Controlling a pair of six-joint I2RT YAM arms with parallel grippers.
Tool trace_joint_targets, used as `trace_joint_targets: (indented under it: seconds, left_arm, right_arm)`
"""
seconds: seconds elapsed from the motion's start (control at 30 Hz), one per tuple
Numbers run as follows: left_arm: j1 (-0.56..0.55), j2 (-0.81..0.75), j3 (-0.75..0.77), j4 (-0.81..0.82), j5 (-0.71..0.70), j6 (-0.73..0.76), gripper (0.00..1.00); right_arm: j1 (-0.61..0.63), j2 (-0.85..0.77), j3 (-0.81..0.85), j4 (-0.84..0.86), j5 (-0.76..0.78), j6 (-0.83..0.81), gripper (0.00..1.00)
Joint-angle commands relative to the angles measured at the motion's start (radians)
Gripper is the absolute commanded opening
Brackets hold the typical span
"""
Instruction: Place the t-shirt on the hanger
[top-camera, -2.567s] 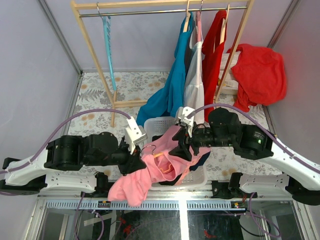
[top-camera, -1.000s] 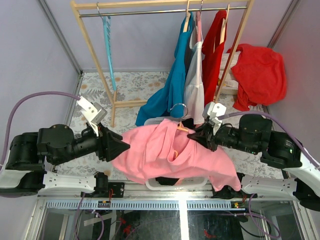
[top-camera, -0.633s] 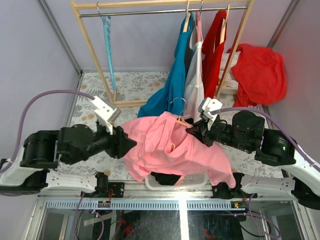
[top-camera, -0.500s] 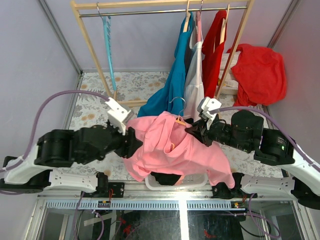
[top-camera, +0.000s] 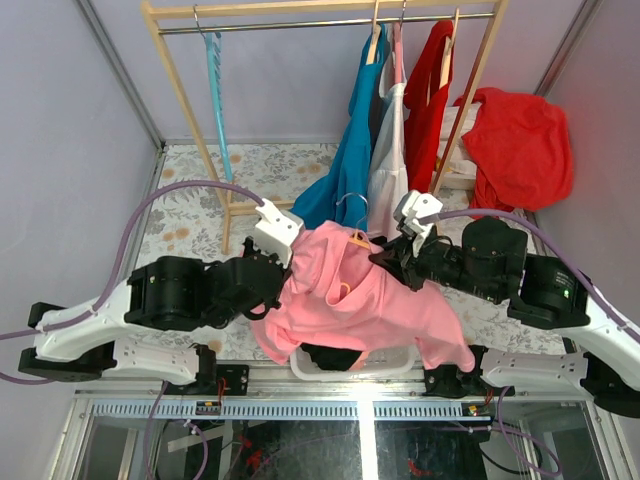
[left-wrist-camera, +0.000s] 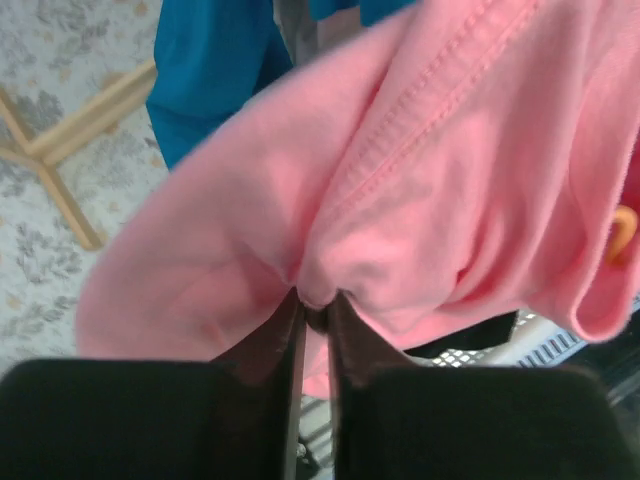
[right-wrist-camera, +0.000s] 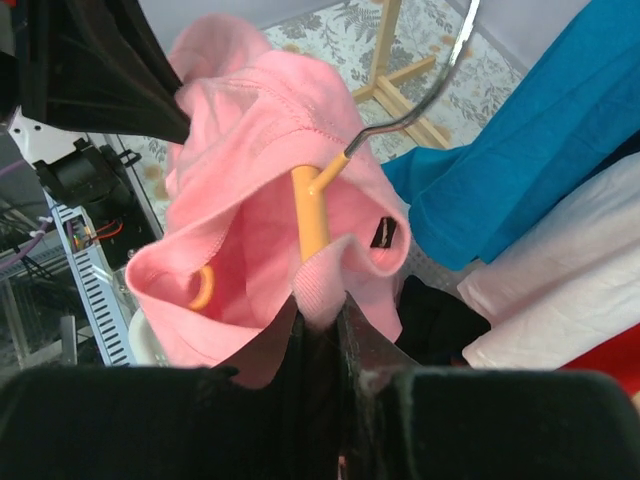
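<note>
Views differ: right wrist shows thin curved orange hanger (right-wrist-camera: 312, 215) inside soft bubblegum-pink t-shirt (right-wrist-camera: 240, 110), overhead barely; left gripper (left-wrist-camera: 315, 302) and right gripper (right-wrist-camera: 320, 305) each clamp its fabric.

The top camera looks down from behind, while both wrist cameras look closely at the same t-shirt (top-camera: 370, 300) from opposite sides.

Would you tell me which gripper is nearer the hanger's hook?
Right. The right gripper pinches the t-shirt just below the hook; the left gripper grips its fabric farther off, to the left.
</note>
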Motion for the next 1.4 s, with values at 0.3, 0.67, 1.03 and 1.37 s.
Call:
trace_joint_targets:
  seconds: [0.3,0.67,1.03,1.37]
  left_arm:
    - [-0.002,-0.099,0.128,-0.010,-0.117,-0.064,0.00]
    - [-0.002,-0.149,0.223,0.021,-0.028,-0.042,0.03]
    - [-0.002,-0.154,0.312,-0.071,-0.119,-0.080,0.00]
    - [-0.002,-0.056,0.603,-0.166,-0.190,-0.036,0.02]
  right_arm:
    - [-0.003,-0.097,0.026,0.103,0.019,0.023,0.00]
    - [-0.003,-0.075,0.034,0.074,0.000,0.029,0.00]
    - [-0.003,-0.085,0.093,0.081,0.018,0.017,0.00]
    - [-0.003,-0.140,0.132,0.177,-0.019,-0.017,0.00]
